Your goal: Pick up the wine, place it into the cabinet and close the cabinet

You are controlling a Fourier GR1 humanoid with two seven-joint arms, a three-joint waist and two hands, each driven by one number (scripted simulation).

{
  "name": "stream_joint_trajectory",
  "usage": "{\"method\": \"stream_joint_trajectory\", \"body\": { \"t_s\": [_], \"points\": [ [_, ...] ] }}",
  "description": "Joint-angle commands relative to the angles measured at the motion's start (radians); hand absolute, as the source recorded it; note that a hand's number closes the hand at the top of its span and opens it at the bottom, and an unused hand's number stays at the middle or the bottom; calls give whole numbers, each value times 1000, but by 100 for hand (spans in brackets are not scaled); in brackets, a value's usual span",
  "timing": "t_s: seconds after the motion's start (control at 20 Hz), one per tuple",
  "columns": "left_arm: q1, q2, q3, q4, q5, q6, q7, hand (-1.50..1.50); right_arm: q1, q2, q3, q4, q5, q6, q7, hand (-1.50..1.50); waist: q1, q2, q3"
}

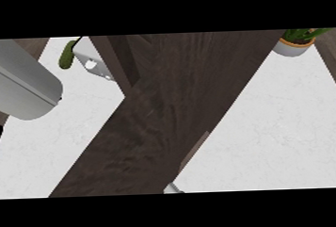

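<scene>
From my head view, one dark wooden cabinet (171,115) fills the middle, slanting from far right to near left. One grey object stands at the left edge; of my hands, only a bit of the left is in view, so I cannot tell their state. One potted plant (295,41) sits far right. White counter (282,130) lies open right and left. I see no wine.

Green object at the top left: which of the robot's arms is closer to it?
Left, judging by what shows. A bit of the left hand shows at the left edge, lower than the green object. The right arm and hand show nowhere.
</scene>
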Motion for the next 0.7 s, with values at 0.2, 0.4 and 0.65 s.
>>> {"method": "stream_joint_trajectory", "body": {
  "t_s": [0.2, 0.4, 0.65],
  "points": [
    [-26, -56, -26, 44, -35, 1, 5, -150, -434, 146, -170, 402, -152, -96, -58, 150, 5, 0, 1],
    [-105, -70, -31, 49, -51, 45, 45, -150, -571, 148, -222, 602, -241, -101, -158, 150, -2, 3, 2],
    [-37, -86, -13, 25, -61, 25, 29, -150, -679, 135, -336, 797, -134, 36, -203, 150, -7, -1, 2]
  ]
}}
